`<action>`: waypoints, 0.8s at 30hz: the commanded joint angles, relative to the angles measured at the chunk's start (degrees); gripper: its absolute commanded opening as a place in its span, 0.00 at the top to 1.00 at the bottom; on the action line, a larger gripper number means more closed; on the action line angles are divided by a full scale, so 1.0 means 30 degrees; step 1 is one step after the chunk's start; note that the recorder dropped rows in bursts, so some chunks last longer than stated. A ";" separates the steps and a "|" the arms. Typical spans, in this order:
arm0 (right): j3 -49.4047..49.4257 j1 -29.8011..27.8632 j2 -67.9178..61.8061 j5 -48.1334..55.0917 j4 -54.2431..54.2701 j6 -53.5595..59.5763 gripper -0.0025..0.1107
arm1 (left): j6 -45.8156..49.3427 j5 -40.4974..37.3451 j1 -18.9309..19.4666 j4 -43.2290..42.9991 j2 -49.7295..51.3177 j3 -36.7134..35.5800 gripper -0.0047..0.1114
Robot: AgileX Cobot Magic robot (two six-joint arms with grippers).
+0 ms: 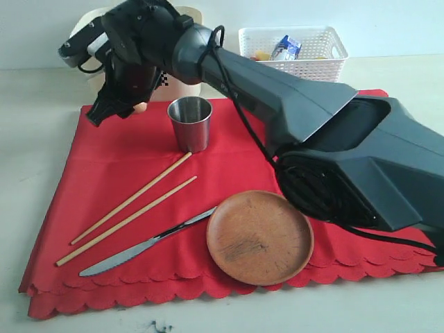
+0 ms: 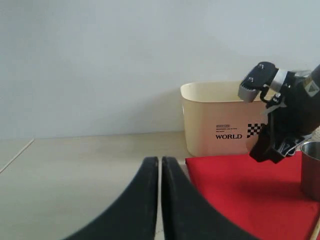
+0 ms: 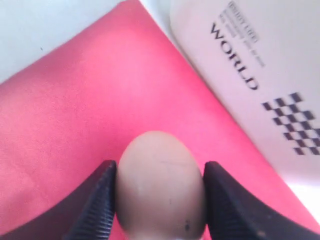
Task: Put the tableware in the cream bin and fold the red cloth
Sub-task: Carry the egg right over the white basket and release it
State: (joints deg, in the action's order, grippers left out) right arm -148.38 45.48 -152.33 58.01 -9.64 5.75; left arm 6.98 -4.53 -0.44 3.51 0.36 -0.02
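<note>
pale counter (image 1: 41, 83) with the red cloth (image 1: 229, 159) spread flat. my right pincer (image 3: 160, 175) is clamped on an egg (image 1: 141, 107) just beside the cream bin (image 2: 220, 120). left pincer (image 2: 160, 164) is pinched closed, empty. steel cup (image 1: 189, 123), chopsticks (image 1: 132, 208), knife (image 1: 142, 246) and plate (image 1: 259, 237) sit on the cloth.

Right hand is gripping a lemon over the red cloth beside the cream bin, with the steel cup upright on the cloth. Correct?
Not a lemon: the right hand grips a pale brown egg between its fingers, as the right wrist view shows. The rest holds: it is over the red cloth beside the cream bin, and the steel cup stands upright on the cloth.
</note>
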 commanded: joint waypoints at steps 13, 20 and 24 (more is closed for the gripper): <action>0.0001 -0.0525 0.3813 0.3985 0.1457 0.1223 0.98 | -0.0049 -0.0012 -0.0082 0.0109 -0.0120 0.0008 0.92; 0.0001 -0.1948 0.4215 0.3985 0.5448 0.2240 0.98 | -0.0049 -0.0012 -0.0082 0.0109 -0.0120 0.0008 0.92; 0.0001 -0.2510 0.4562 0.3985 0.5506 0.2077 0.98 | -0.0049 -0.0012 -0.0082 0.0109 -0.0120 0.0008 0.92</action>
State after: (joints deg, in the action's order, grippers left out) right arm -148.38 39.24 -140.15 70.10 6.11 11.67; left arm 6.98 -4.53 -0.44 3.51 0.36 -0.02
